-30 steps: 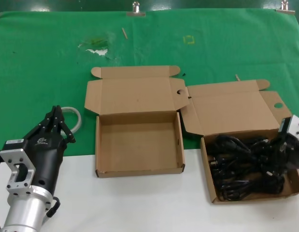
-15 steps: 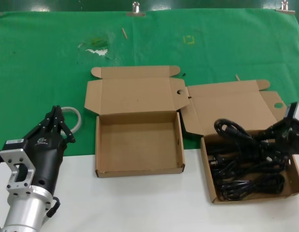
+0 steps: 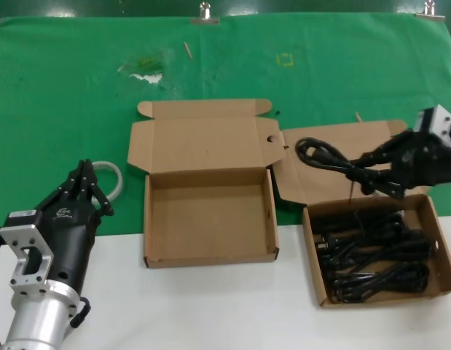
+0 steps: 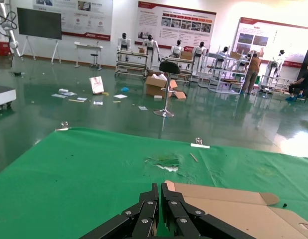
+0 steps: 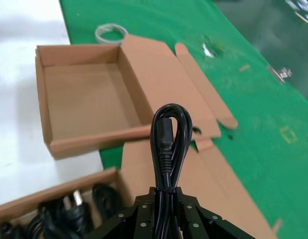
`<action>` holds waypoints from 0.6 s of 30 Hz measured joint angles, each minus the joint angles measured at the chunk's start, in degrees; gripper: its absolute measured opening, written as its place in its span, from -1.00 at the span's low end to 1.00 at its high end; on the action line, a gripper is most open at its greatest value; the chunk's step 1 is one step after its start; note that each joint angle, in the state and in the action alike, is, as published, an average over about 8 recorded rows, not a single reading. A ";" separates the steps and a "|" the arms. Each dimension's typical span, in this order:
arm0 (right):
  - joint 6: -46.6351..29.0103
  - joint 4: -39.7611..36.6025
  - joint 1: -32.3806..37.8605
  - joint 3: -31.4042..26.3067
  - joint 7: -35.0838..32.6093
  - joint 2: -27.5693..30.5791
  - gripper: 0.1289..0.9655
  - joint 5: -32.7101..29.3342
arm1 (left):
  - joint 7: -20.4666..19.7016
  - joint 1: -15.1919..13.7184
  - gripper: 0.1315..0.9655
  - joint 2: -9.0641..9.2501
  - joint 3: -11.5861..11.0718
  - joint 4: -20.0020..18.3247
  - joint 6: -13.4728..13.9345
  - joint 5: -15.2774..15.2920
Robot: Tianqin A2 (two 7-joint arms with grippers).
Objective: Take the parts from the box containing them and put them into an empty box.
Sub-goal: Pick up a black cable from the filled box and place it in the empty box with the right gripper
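Note:
The right brown box [image 3: 318, 286] holds several black power cord bundles [image 3: 371, 255]. My right gripper [image 3: 370, 174] is shut on one cord bundle [image 3: 323, 158] and holds it in the air above that box's open lid, its looped end pointing toward the empty box [image 3: 208, 213]. In the right wrist view the cord [image 5: 170, 142] sticks out from between the fingers of the gripper [image 5: 166, 196], with the empty box [image 5: 84, 97] beyond. My left gripper [image 3: 84, 175] is shut and empty, parked to the left of the empty box; it also shows in the left wrist view [image 4: 160, 188].
Both boxes sit at the edge where the green cloth [image 3: 65, 95] meets the white table [image 3: 210, 306]. A clear tape ring [image 3: 112, 177] lies by the left gripper. Small scraps and a torn patch [image 3: 145, 69] lie on the cloth at the back.
My right gripper has lifted one cord bundle up out of the full box and carried it up and leftward over the lid. The left arm has not moved.

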 joint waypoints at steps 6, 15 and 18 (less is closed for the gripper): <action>-2.25 -15.77 8.74 -1.43 -13.27 -6.30 -0.82 1.47 | 0.00 0.00 -0.94 0.00 0.00 0.00 0.00 -0.01; -4.75 -38.29 19.27 -2.05 -31.36 -15.72 -0.82 2.83 | 0.01 0.00 -0.94 0.00 0.00 0.00 0.00 -0.01; -5.38 -43.02 21.33 -1.87 -35.16 -18.22 -0.82 3.20 | 0.02 0.00 -0.94 0.00 0.00 0.00 0.00 -0.01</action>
